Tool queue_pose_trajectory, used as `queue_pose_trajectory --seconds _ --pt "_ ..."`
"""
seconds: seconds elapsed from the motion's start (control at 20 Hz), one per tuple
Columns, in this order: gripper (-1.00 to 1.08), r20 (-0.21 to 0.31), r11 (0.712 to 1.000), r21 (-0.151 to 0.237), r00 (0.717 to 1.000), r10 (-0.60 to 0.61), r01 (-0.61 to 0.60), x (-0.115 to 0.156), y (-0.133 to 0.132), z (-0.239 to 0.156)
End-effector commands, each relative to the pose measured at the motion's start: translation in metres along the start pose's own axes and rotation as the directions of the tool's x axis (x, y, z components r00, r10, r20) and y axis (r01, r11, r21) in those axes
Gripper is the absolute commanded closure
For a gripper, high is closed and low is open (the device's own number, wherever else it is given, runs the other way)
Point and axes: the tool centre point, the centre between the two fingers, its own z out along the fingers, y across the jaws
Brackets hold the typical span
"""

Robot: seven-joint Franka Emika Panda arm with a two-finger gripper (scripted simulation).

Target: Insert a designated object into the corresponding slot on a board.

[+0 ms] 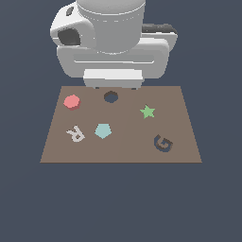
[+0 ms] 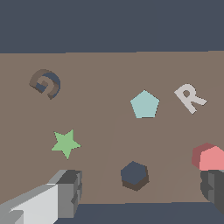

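Tool (image 2: 140, 192) wide, empty, fingers (image 2: 65, 190) wrist-view only | red block (image 1: 72, 101) on board (image 1: 179, 142) | slot (image 1: 111, 97) unfilled

We see the salmon-red block (image 1: 72, 101) lying flat at the brown board's (image 1: 120, 151) far left corner, the dark hexagonal slot (image 1: 111, 97) just rightward, empty.

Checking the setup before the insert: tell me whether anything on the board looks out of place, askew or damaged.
Nothing stands out. The red block, teal pentagon, green star and letter R lie flat on the board, apart from each other. The hexagonal slot is empty. The gripper is open and holds nothing.
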Motion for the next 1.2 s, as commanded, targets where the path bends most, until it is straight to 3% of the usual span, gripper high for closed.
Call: queue_pose_trajectory --seconds 0.0,0.7,1.15 --pt "-0.92 0.000 1.000 0.000 1.000 0.000 0.000 0.000 0.000 0.000" --pt "-0.92 -0.002 0.995 0.000 0.995 -0.104 0.104 -0.013 0.015 0.014" --pt "-0.92 -0.004 0.962 -0.001 0.962 -0.272 0.272 -0.032 0.042 0.037"
